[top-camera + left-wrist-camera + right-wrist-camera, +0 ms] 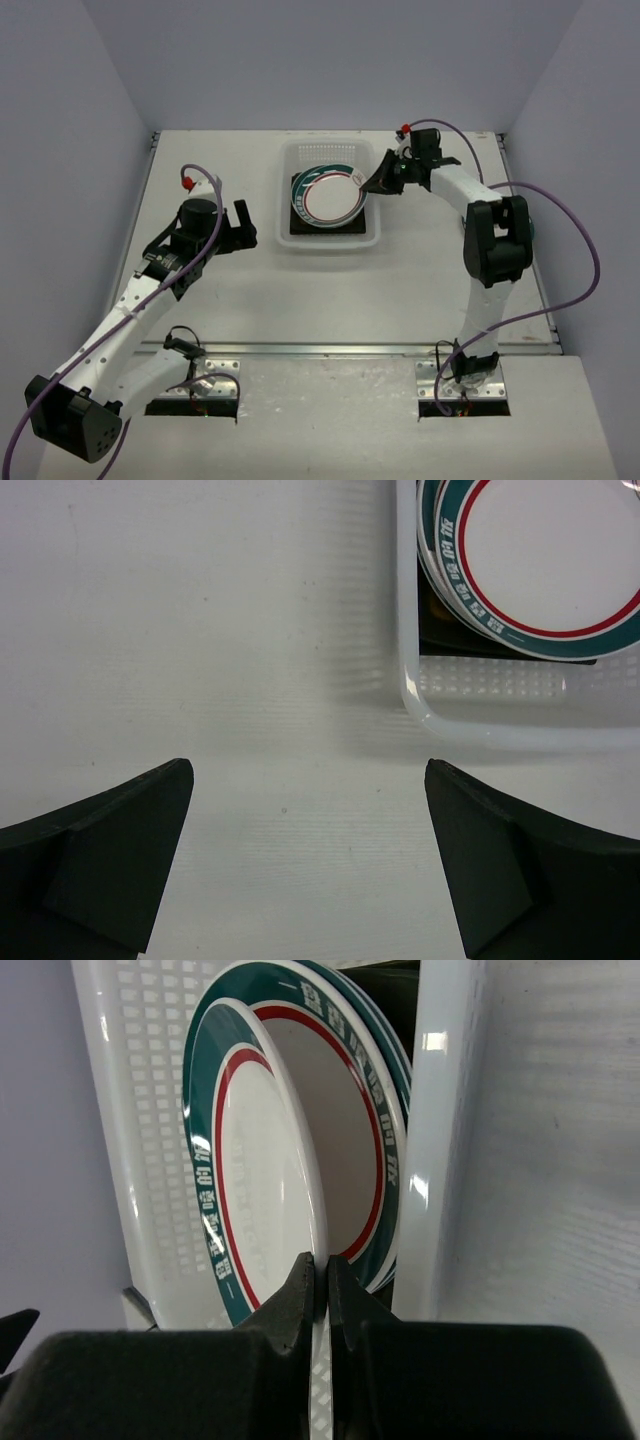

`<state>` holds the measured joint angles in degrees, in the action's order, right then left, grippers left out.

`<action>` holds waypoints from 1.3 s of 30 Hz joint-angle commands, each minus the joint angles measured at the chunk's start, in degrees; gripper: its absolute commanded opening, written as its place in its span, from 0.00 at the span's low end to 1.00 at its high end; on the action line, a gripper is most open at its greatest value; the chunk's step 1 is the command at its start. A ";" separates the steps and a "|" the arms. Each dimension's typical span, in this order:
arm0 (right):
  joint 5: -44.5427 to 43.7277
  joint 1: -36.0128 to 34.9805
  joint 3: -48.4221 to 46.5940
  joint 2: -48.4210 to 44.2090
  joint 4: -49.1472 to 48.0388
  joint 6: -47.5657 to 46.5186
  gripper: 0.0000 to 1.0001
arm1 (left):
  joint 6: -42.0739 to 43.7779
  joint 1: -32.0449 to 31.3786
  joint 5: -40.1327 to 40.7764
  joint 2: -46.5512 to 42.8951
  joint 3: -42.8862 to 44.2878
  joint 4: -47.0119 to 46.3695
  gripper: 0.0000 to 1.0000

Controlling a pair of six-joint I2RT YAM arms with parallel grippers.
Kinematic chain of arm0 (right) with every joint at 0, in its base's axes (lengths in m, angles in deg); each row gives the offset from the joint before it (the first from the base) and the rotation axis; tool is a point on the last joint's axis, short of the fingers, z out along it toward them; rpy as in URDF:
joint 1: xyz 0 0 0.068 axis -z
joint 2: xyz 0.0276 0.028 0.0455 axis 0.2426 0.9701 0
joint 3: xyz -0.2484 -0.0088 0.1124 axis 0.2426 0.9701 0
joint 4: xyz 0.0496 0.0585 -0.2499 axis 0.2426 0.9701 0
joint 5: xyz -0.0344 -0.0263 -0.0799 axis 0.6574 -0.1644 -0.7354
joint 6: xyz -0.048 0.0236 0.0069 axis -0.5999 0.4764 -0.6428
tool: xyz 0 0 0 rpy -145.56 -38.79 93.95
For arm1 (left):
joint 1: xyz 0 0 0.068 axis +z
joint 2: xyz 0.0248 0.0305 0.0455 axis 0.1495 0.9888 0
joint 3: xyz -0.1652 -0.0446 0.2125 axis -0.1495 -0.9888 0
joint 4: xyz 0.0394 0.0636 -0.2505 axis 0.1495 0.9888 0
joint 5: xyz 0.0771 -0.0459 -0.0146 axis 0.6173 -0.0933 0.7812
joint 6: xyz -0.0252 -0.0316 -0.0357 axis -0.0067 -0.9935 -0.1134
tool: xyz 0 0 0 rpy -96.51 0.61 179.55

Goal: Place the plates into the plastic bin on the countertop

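The plastic bin [292, 236] stands at the back middle of the countertop [400, 290]. It holds a dark square plate [297, 223] with round white plates stacked on it. My right gripper [378, 178] is shut on the rim of the top round plate [328, 197], tilted over the stack at the bin's right wall. In the right wrist view my right gripper [322, 1278] pinches that plate's edge [262, 1175], with another round plate [370, 1120] beneath. My left gripper [240, 228] is open and empty left of the bin; the left wrist view shows it [308, 800] over bare countertop.
The bin's near-left corner [420, 705] and the round plates [545, 565] lie just ahead-right of the left gripper. The cell's pale walls [70, 150] enclose the countertop on three sides. A metal strip [350, 348] runs along the front edge.
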<state>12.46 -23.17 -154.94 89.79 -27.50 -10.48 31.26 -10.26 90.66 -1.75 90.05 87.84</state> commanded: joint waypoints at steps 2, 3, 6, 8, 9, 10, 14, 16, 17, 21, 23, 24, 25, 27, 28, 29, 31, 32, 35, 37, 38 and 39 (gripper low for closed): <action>0.82 0.22 -6.30 0.32 -1.06 -1.86 0.01 | 0.45 -0.66 0.08 -0.64 0.28 -2.19 1.00; 0.67 0.18 -7.59 0.99 -0.53 -1.96 0.03 | 0.45 -0.66 -0.02 -0.69 0.33 -2.23 1.00; 0.77 0.25 -10.24 3.03 1.47 -2.44 0.29 | 0.45 -0.61 -0.09 -0.61 0.26 -2.25 1.00; 0.49 0.25 -11.44 3.32 2.20 -2.70 0.53 | 0.45 -0.57 -0.13 -0.62 0.34 -2.26 1.00; 0.14 0.24 -12.20 3.32 3.49 -3.34 0.58 | 0.45 -0.58 -0.05 -0.62 0.34 -2.33 1.00; -0.29 0.17 -13.58 3.32 4.30 -3.71 0.61 | 0.45 -0.65 -0.05 -0.70 0.27 -2.26 1.00; -6.89 -0.38 -20.27 3.55 14.07 -9.51 0.81 | 0.54 -0.66 -0.61 -0.64 0.26 -2.25 1.00; -11.15 -0.45 -22.54 3.35 17.54 -11.66 0.84 | 0.54 -0.66 -0.67 -0.62 0.29 -2.34 1.00; -11.82 -0.45 -24.70 3.79 18.91 -12.38 0.85 | 0.54 -0.60 -0.67 -0.67 0.26 -2.34 1.00; -14.52 -0.89 -31.95 6.67 28.41 -15.08 0.92 | 0.63 -0.60 -0.61 -0.79 0.31 -2.34 1.00; -21.70 -0.38 -25.17 1.08 26.00 -13.33 0.98 | 0.56 -0.65 -0.21 -1.01 0.35 -2.19 1.00; -25.45 0.72 -18.28 -2.05 24.14 -12.04 0.99 | 0.54 -0.66 -0.14 -1.11 0.35 -2.16 1.00; -27.33 1.90 -13.25 -6.73 21.64 -10.00 0.99 | 0.54 -0.66 0.01 -1.29 0.35 -2.21 1.00; -29.99 6.73 -5.01 -14.43 19.50 -5.35 0.99 | 0.54 -0.66 -0.11 -1.56 0.27 -2.17 1.00; -30.70 8.20 -0.42 -16.57 19.54 -2.94 0.99 | 0.54 -0.66 -0.26 -1.58 0.32 -2.16 1.00; -32.43 10.13 3.15 -19.91 19.81 -1.30 0.99 | 0.54 -0.66 -0.37 -1.53 0.35 -2.16 1.00; -41.61 14.27 10.52 -24.51 21.94 2.59 0.99 | 0.54 -0.66 -0.49 -1.07 0.40 -2.02 1.00; -47.07 15.45 13.62 -26.93 22.95 4.11 0.99 | 0.54 -0.66 -0.49 -0.71 0.52 -1.89 1.00; -54.19 18.62 20.94 -33.15 26.13 12.38 0.99 | 0.54 -0.66 -0.53 -0.35 0.56 -1.50 1.00; -52.79 21.69 24.77 -35.85 25.87 17.17 0.99 | 0.54 -0.63 -1.03 -0.42 0.61 -1.55 1.00; -51.01 25.32 29.01 -38.05 25.19 20.42 0.99 | 0.57 -0.63 -1.34 -0.61 0.61 -1.58 1.00; -48.81 28.00 32.69 -39.53 23.57 25.26 0.99 | 0.61 -0.75 -1.65 -0.83 0.63 -1.63 1.00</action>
<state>-33.22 -1.18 -131.04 55.16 -3.20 -1.35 31.43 -10.26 90.21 -1.86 90.05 87.88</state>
